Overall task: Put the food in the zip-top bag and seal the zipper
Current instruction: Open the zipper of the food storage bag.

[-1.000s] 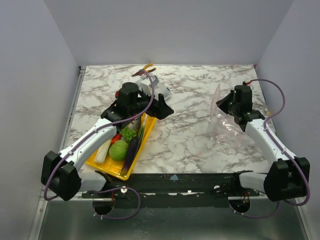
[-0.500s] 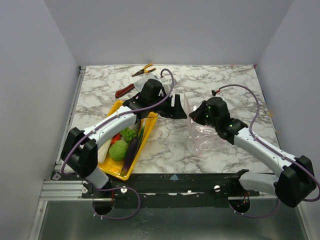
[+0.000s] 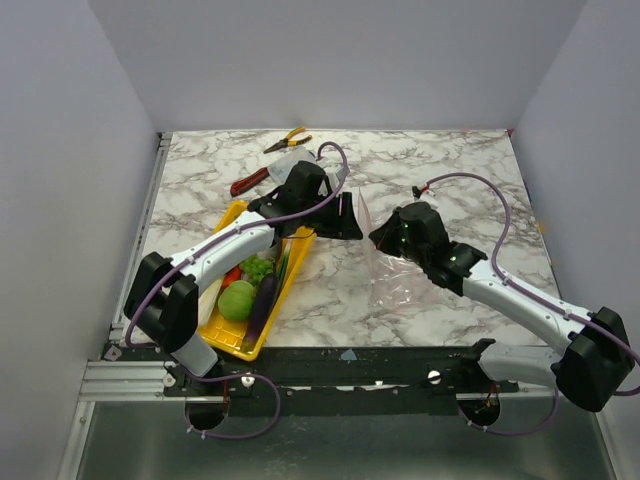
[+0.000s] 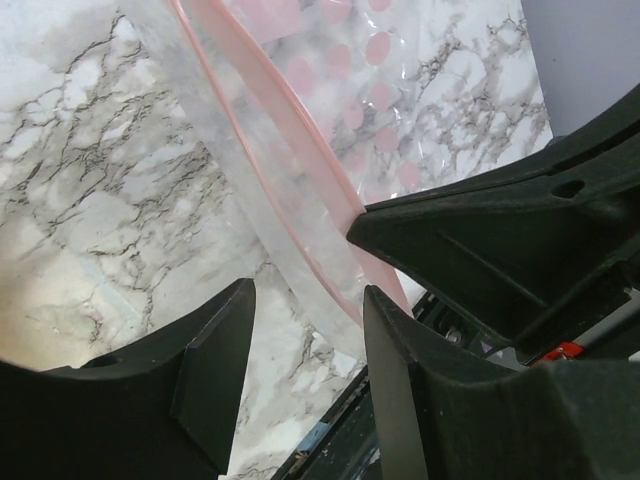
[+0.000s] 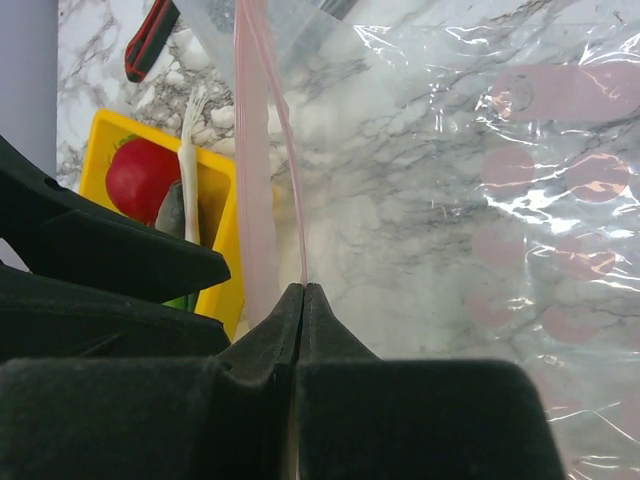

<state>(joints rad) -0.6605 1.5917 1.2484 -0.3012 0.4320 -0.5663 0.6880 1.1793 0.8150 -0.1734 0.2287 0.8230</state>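
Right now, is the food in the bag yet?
Not yet. Done: the right gripper pinches the bag by its pink zipper. In hand: the left gripper, fingers open, sits around that same edge. Left: the food lies in the yellow tray, so filling and zipping remain.

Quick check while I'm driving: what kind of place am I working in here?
Probably a robot test cell, not a real kitchen: a marble-patterned table boxed in by plain grey walls, toy food in a yellow tray, and pliers lying at the back.
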